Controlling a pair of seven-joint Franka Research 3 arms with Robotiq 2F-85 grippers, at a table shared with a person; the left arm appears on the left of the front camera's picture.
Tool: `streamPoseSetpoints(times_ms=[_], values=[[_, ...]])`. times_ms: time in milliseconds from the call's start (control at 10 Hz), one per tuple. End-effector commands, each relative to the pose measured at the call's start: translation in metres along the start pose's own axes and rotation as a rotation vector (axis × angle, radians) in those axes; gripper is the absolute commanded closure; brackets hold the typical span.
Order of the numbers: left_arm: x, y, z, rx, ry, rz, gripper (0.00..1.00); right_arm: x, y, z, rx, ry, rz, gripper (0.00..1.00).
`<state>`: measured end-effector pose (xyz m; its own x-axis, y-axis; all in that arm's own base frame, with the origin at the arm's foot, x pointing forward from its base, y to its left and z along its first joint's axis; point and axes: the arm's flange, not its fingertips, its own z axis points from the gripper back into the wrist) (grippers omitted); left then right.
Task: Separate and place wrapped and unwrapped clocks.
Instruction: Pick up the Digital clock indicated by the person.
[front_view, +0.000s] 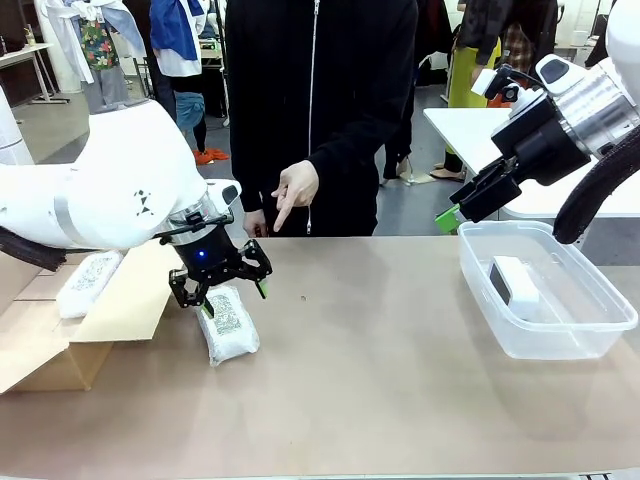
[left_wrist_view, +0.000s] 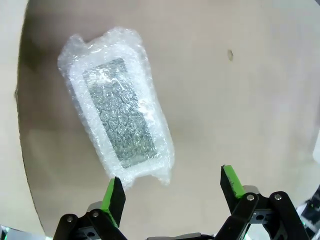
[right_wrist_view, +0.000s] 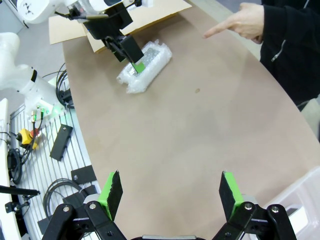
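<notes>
We are hovering our left end effector (front_view: 222, 283), jaws apart, above the wrapped clock (front_view: 230, 325) lying lower left on the counter (front_view: 380, 370), needing to centre over its narrow width before closing.

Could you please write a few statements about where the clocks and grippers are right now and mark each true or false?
1. The bare white clock lies inside the clear tub. True.
2. The left gripper is shut on a wrapped clock. False: its jaws are open above the wrapped clock on the table.
3. A second wrapped clock rests in the cardboard box. True.
4. The person's hand is holding a clock. False: it points down at the table, holding nothing.
5. The right gripper is open. True.
</notes>
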<state>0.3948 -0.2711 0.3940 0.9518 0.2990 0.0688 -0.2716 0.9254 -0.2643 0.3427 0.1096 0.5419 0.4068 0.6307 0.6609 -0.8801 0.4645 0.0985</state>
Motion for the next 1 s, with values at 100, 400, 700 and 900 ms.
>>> streamPoseSetpoints(times_ms=[100, 400, 700, 900], values=[[-0.009, -0.008, -0.009, 0.11, -0.135, 0.181, 0.0, -0.001, -0.001, 0.0, 0.001, 0.015, 0.0, 0.0], [0.005, -0.003, -0.017, 0.118, -0.152, 0.174, 0.0, -0.001, -0.001, 0.0, 0.001, 0.015, 0.0, 0.0], [0.022, 0.0, -0.034, 0.149, -0.107, 0.149, 0.0, -0.001, -0.001, 0.0, 0.001, 0.015, 0.0, 0.0], [0.027, 0.0, -0.044, 0.151, -0.081, 0.152, 0.0, -0.001, -0.001, 0.0, 0.001, 0.015, 0.0, 0.0]])
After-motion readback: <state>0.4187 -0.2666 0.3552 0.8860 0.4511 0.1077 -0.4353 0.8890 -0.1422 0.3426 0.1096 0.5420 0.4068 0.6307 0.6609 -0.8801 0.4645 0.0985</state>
